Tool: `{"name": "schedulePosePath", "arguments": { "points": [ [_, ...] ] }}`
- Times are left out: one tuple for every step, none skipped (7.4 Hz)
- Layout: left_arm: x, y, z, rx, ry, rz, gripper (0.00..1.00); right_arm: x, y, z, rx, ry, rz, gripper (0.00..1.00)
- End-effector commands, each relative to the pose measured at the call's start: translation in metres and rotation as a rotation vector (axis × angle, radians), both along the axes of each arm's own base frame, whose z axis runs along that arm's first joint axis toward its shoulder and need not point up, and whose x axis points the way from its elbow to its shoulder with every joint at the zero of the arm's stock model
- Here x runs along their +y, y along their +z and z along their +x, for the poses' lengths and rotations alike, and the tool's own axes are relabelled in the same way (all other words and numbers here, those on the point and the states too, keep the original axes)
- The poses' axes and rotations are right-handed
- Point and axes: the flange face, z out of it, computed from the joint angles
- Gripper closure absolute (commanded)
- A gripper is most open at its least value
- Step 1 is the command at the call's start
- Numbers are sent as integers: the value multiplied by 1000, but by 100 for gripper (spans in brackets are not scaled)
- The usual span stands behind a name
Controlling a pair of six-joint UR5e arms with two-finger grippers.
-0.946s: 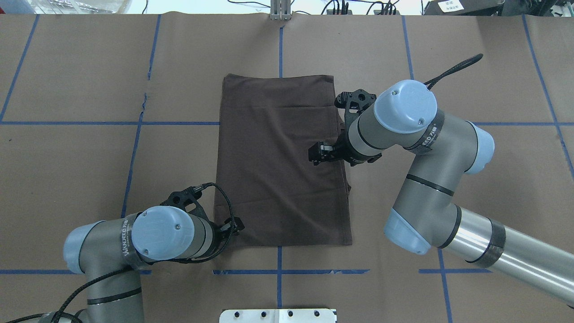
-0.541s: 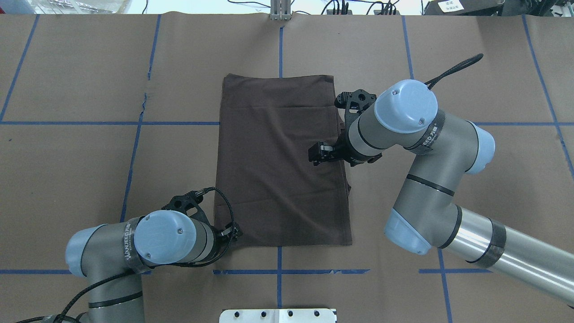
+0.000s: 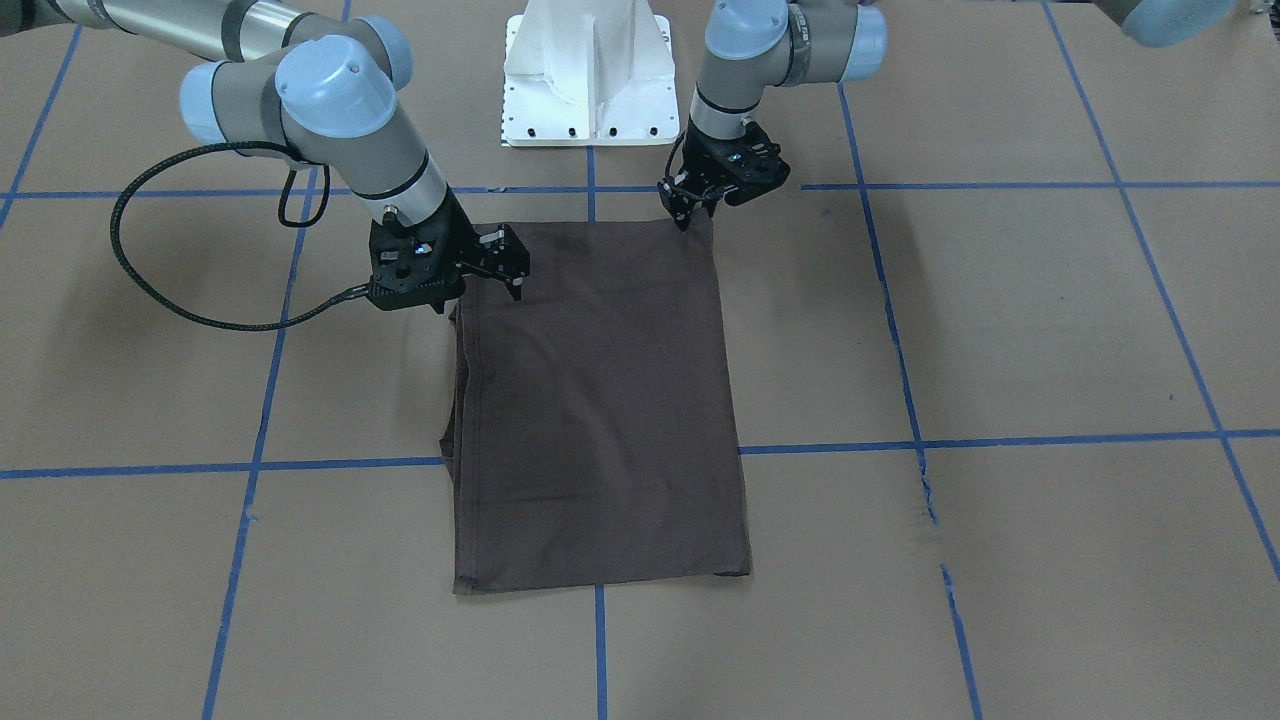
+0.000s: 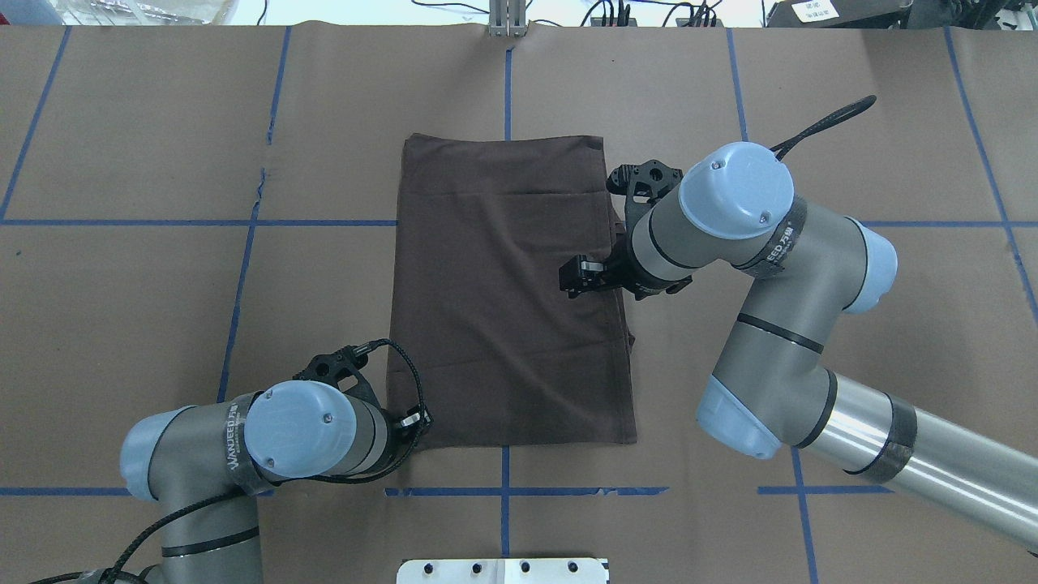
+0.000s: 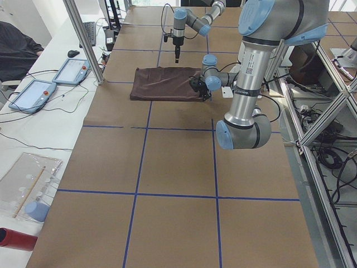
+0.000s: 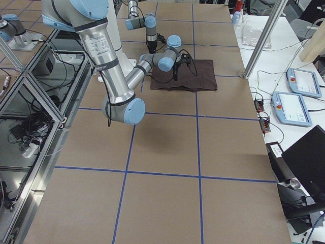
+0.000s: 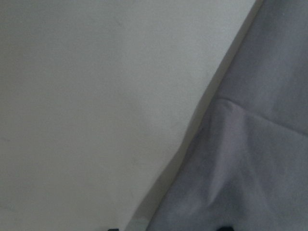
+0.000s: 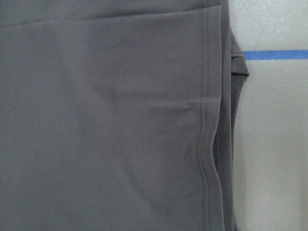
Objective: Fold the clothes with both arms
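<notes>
In the front-facing view the shirt (image 3: 600,400) lay flat in the middle of the table (image 3: 1000,330), folded into a long rectangle. The right gripper (image 3: 510,268) hung over the shirt's 11 o'clock corner, with jaws apart and nothing between them. The left gripper (image 3: 685,212) pointed down at the 1 o'clock corner. Its jaws were a little apart, and it could not be told if the tips touched the cloth.

In the overhead view the right gripper (image 4: 570,276) stood over the shirt (image 4: 503,324), just inside its 3 o'clock edge, spread and empty. The left gripper (image 4: 415,422) was at the 7 o'clock corner, mostly hidden under its own wrist.

In the left side view the left gripper (image 5: 196,88) was at the near corner of the shirt (image 5: 164,84).

In the right side view the right gripper (image 6: 175,76) pointed straight down over the shirt (image 6: 198,76).

In the left wrist view the shirt (image 7: 240,168) filled the 4 o'clock part and bare table (image 7: 96,96) the rest. Two dark tips showed at the lower edge, wide apart, gripping nothing.

In the right wrist view the shirt (image 8: 120,120) filled nearly all. A stitched hem ran from 12 to 6 o'clock. At 3 o'clock a strip of table (image 8: 274,144) showed, with blue tape (image 8: 274,54).
</notes>
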Motion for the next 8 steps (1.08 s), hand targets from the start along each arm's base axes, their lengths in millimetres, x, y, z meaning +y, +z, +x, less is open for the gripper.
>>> {"name": "schedulePosePath", "arguments": {
  "points": [
    [0, 0, -1, 0, 1, 1, 100, -1, 0, 1, 0, 2, 0, 0],
    [0, -4, -3, 9, 2, 4, 100, 0, 2, 1, 3, 2, -2, 0],
    [-1, -13, -10, 29, 3, 14, 100, 0, 3, 2, 3, 7, -4, 0],
    [-1, -24, -19, 52, 4, 26, 100, 4, 9, 4, -1, 38, -61, 0],
    [-1, -25, -19, 54, 6, 28, 100, 23, 16, 3, -12, 92, -167, 0],
    [-1, -25, -20, 55, 10, 34, 100, 55, 17, -6, -22, 136, -253, 0],
    [-2, -26, -20, 56, 10, 36, 100, 85, 14, -25, -25, 212, -318, 0],
    [-3, -26, -21, 56, 9, 37, 100, 120, 17, -52, -15, 282, -355, 0]
  ]
}}
